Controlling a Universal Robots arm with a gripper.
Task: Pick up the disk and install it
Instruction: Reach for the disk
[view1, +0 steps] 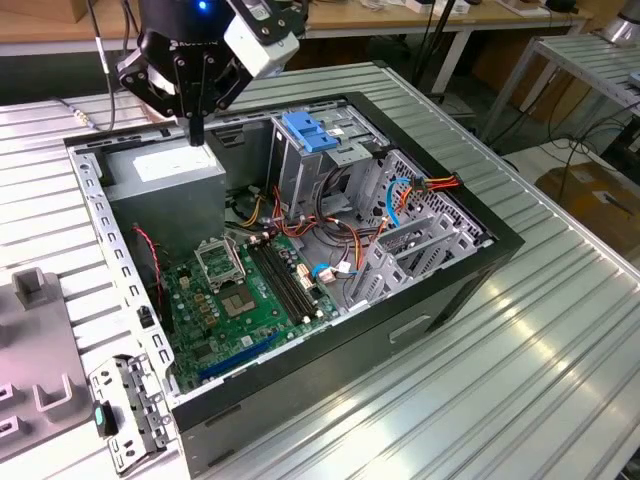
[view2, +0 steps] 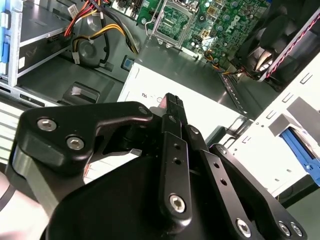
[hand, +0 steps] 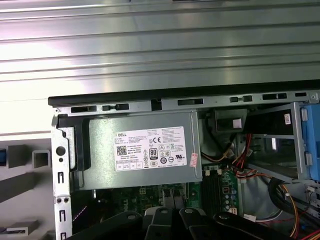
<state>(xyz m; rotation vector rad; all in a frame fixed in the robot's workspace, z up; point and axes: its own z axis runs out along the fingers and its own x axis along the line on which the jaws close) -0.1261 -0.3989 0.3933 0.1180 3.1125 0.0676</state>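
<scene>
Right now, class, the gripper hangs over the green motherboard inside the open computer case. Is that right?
Not quite. In the exterior view the gripper hangs over the grey power supply, not the green motherboard. It is inside the open computer case, as stated.

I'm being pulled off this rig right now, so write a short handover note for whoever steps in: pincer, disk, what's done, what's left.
Pincer: shut, holding nothing, poised over the light grey metal power supply box inside the open black computer case.
Dark flat disk with bright blue rails: it seems to lie outside the case wall, seen in the second wrist view. Only a blue edge shows, so this is not certain.
Wide blue plastic latch: sits on top of the metal drive cage.
Done: no step shows as complete.
Left: both the pickup and the install.
</scene>
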